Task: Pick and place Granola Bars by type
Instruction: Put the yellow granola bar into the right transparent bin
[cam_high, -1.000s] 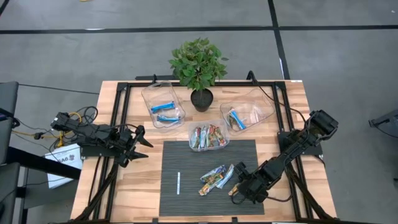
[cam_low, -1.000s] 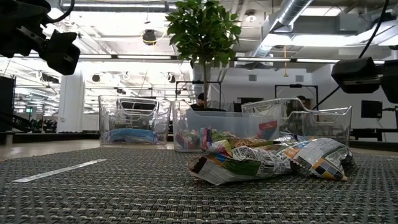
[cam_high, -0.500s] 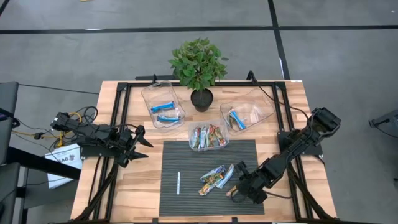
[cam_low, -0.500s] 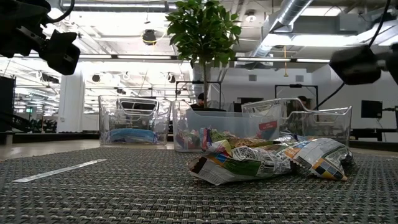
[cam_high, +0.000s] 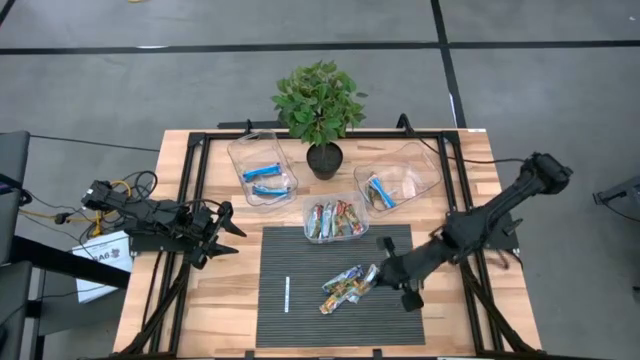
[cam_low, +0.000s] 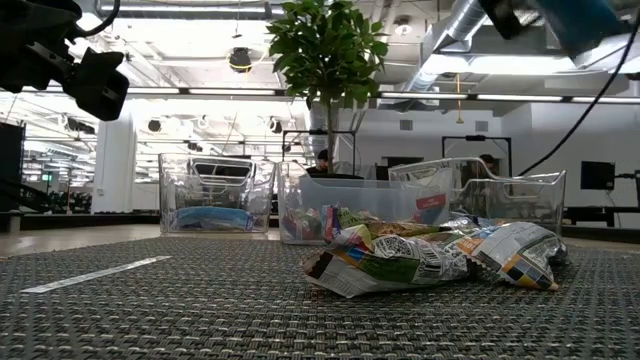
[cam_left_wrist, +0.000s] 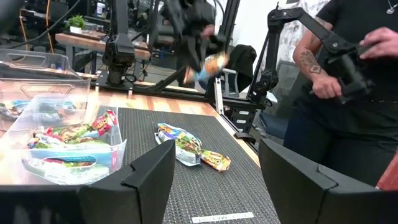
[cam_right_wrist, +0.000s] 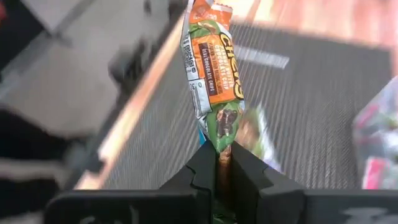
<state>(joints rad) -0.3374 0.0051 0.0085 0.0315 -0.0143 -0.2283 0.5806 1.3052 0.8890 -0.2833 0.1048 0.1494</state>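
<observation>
The left end effector hangs at the left side of the bench, just left of the dark mat, with its fingers spread apart and nothing between them.

On the mat's left part lies a thin white stick. Behind the mat's left corner stands a clear tub with two blue bars in it. A potted plant stands behind the mat's middle, and directly in front of its pot, touching the mat's far edge, sits a second tub filled with red, green and silver-blue bars.

On the mat, right of the white stick, lies a small heap of bars in green, gold and blue wrappers, lying against each other.

The right end effector is over the mat's right part, just right of that heap. Its fingers are clamped together on the end of one green and orange bar, which sticks out from them clear of the mat.

Behind the mat's right corner stands a third tub, tilted, with one blue bar in it.

Beyond the bench, in the left wrist view, a person in dark clothing stands with both hands on a dark jointed arm.
</observation>
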